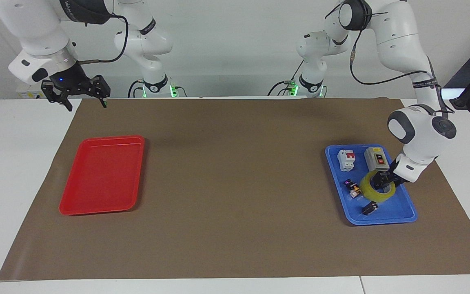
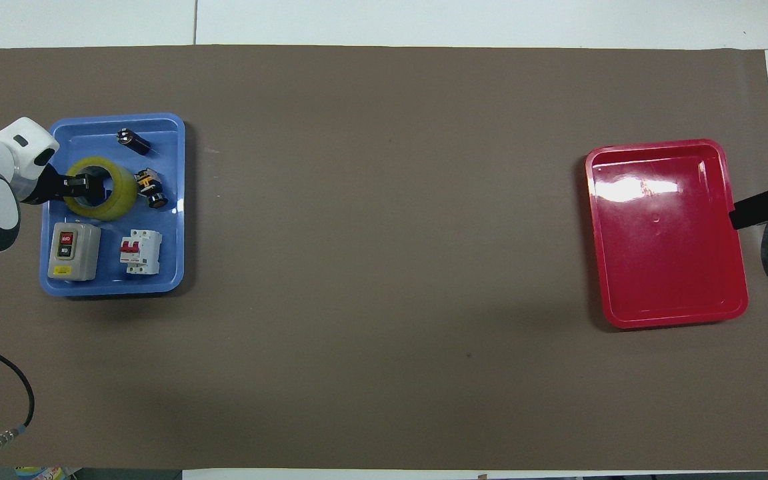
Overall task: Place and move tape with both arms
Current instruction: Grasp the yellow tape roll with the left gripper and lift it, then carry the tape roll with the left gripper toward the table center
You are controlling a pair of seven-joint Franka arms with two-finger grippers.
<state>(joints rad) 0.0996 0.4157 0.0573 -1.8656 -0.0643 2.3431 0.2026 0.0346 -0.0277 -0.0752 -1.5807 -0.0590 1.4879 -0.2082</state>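
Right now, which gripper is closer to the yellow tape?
Left. The left gripper is at the tape in the blue tray; the right gripper waits above the table's other end.

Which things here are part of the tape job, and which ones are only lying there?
Belong to the job:
- tape, in the blue tray
- left gripper, down at the tape
- right gripper, waiting near the red tray

Just lying about, all in the blue tray:
- grey switch box
- white circuit breaker
- small push button
- small black part
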